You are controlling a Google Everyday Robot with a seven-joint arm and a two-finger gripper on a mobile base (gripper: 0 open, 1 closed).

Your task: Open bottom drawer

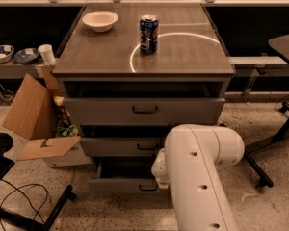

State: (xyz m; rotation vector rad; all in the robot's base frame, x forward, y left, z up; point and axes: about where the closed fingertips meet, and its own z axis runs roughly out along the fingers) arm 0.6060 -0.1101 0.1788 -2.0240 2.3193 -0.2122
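A: End effector: low at the drawer fronts, mostly hidden behind our white robot arm. Open or closed, we cannot tell.
B: Grey metal bottom drawer: lowest of three, partly out. We judge the end effector sits beside its small black handle to pull.

nothing reading as legible text, blue can on the cabinet top showing print I'm not able to make out, cardboard box flap carrying one dark unreadable mark, gripper sitting hidden behind the white arm at the bottom drawer
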